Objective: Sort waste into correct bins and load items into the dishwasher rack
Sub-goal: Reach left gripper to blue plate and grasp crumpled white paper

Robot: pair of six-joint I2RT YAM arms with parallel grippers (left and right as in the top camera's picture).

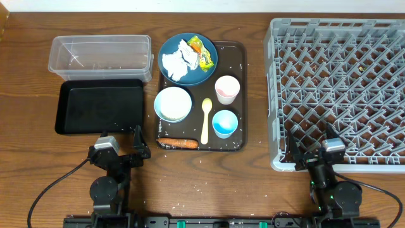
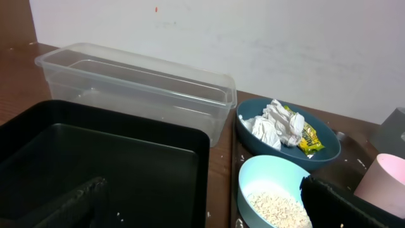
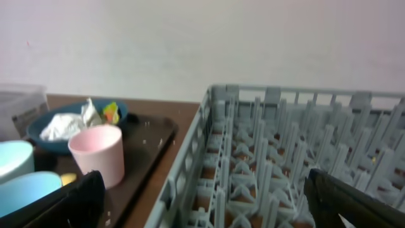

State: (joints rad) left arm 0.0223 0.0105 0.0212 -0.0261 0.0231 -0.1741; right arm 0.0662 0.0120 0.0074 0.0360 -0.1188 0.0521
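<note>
A dark blue plate (image 1: 187,76) holds crumpled white paper (image 1: 178,59) and a yellow wrapper (image 1: 204,57). The light blue bowl (image 1: 173,95) holds rice (image 2: 276,209). A pink cup (image 1: 227,89), a light blue cup (image 1: 224,123), a pale yellow spoon (image 1: 205,120) and an orange stick (image 1: 178,144) lie on the brown tray (image 1: 241,76). The clear box (image 1: 101,57) and the black tray (image 1: 98,107) are at the left, the grey rack (image 1: 342,88) at the right. My left gripper (image 1: 120,136) is open and empty at the black tray's near edge. My right gripper (image 1: 311,136) is open and empty over the rack's near-left corner.
Loose white grains are scattered on the wooden table (image 1: 209,183) near the front. In the right wrist view the pink cup (image 3: 98,155) stands left of the rack wall (image 3: 190,164). A white wall is behind.
</note>
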